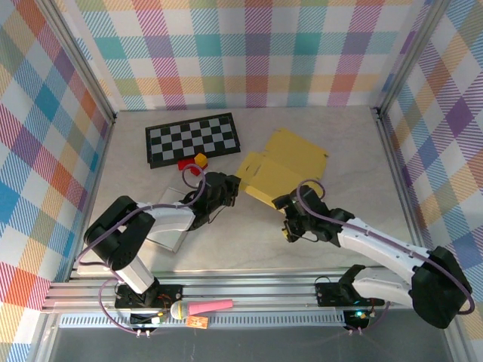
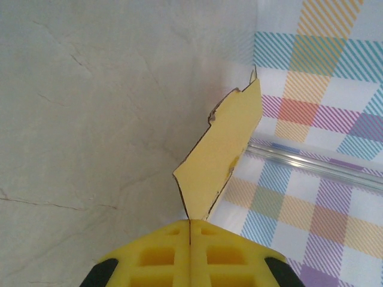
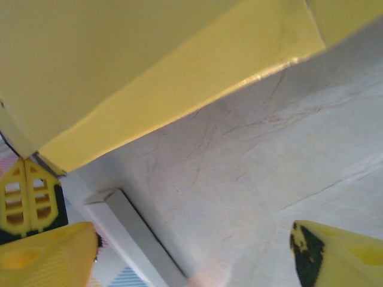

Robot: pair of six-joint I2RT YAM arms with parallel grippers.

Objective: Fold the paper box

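Paper box (image 1: 290, 154) long axis near-left to far-right; left claw (image 2: 190, 227) grips it; right claw (image 3: 191, 251) open.

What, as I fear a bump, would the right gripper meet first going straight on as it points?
Likely the pale marbled tabletop, beneath the raised edge of the yellow cardboard box; depth is unclear, so the right gripper might catch that edge.
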